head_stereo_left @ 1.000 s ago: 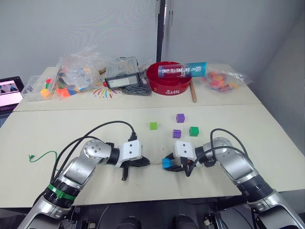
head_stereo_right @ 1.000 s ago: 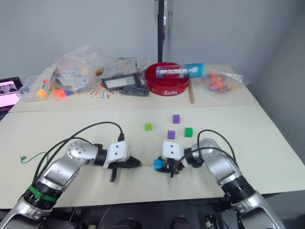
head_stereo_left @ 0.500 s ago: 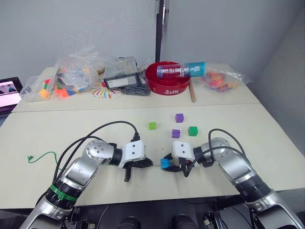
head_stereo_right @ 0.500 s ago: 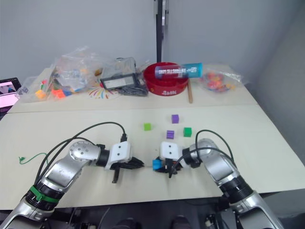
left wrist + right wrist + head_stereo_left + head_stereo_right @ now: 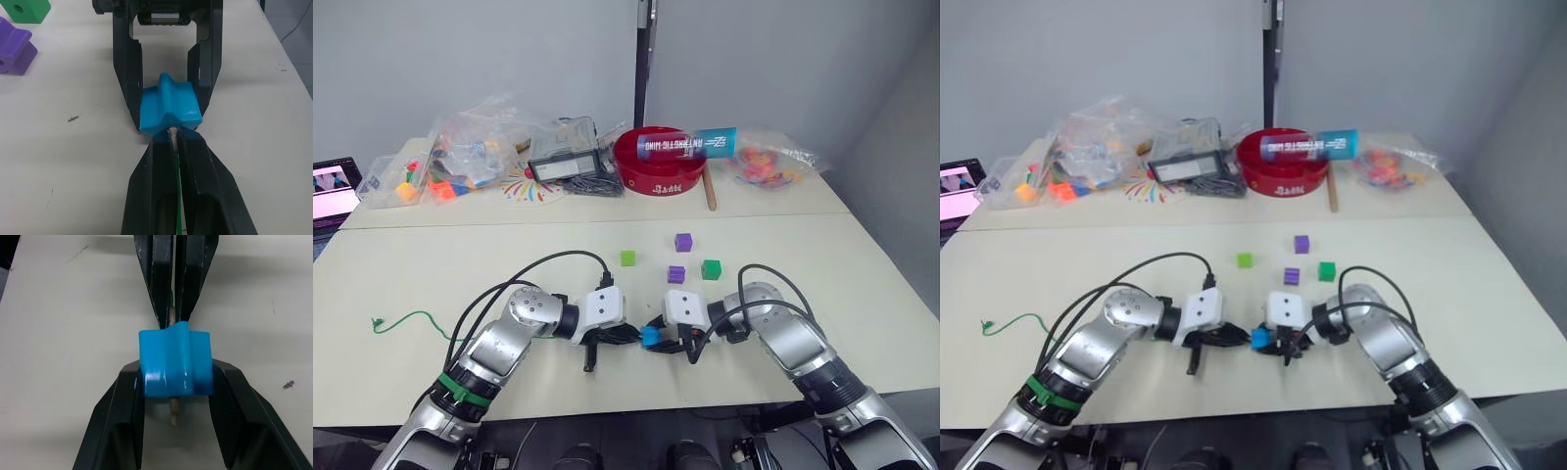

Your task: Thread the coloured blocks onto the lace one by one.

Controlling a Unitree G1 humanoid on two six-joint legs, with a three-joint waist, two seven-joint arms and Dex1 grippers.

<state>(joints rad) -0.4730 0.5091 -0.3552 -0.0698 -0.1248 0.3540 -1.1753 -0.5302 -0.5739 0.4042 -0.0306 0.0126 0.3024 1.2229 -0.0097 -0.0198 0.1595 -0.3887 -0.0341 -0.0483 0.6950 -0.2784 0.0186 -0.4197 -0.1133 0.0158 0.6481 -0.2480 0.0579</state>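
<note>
Table [image 5: 862,264] holds both arms low at its front edge. Right gripper [image 5: 176,396] is clamped on the blue block [image 5: 176,363]. Left gripper [image 5: 174,139] is pinched shut on the lace [image 5: 178,191], whose pale tip [image 5: 173,415] pokes through the block. Light green block [image 5: 627,258], two purple blocks [image 5: 683,242] and dark green block [image 5: 711,269] sit just behind.

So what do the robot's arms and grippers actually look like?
Both arms are silver-grey metal with rounded joints, ending in white boxy wrist blocks. Looping black cables run along them. The left gripper and right gripper each have two slim black fingers. The left arm carries a green band.
</note>
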